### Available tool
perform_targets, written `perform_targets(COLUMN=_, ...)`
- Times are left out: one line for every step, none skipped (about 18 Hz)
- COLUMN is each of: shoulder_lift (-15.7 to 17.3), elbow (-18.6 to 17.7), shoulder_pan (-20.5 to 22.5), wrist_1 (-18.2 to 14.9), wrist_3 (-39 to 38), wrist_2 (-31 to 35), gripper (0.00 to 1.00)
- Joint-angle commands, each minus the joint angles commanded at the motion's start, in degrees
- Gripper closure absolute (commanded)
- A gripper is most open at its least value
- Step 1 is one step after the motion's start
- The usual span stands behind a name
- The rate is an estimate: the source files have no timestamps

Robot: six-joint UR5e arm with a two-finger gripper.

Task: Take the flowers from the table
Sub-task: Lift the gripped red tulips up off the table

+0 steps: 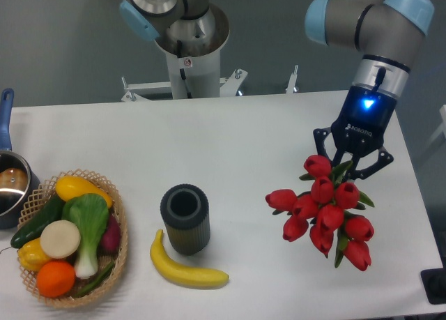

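White surface, rounded corners, grey wall behind; arm base mounted at the far edge. Single fixed view.

Gripper sits over the right part of the surface, blue status light lit on the wrist. Fingers are closed on the stems of the flowers; the clamp point itself is hidden behind the uppermost blooms, so contact is inferred from the way the bunch hangs off the tool.

Position of the bunch: directly below and slightly toward the camera from the fingers. Long axis runs from the grip downward, stems up, red heads down and fanned out. Green leaves show between the heads. The pale stem ends and the tie band are not visible. The heads appear to be clear of the surface, with a faint shadow beneath.

Judgement: pick essentially made; the bunch is already raised well clear. Because the heavy heads hang under the grip, a straight vertical lift should keep the stems aligned; a sideways swing risks the bunch pivoting in the clamp.

Other items well apart to the left: dark ribbed cup, banana just in front of it, basket of produce, pot at the left edge.
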Motion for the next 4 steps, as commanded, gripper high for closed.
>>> perform_targets(shoulder_lift=0.00, elbow=0.00, shoulder_pan=0.00, wrist_1=0.09, wrist_3=0.00, wrist_2=0.00, gripper=0.81)
perform_targets(shoulder_lift=0.00, elbow=0.09, shoulder_pan=-0.09, wrist_1=0.09, wrist_3=0.00, wrist_2=-0.17, gripper=0.81)
perform_targets(shoulder_lift=0.09, elbow=0.17, shoulder_pan=0.00, wrist_1=0.09, wrist_3=-0.09, wrist_2=-0.26, gripper=0.81)
perform_targets(shoulder_lift=0.09, elbow=0.44, shoulder_pan=0.00, wrist_1=0.09, wrist_3=-0.35, wrist_2=-0.26, gripper=0.81)
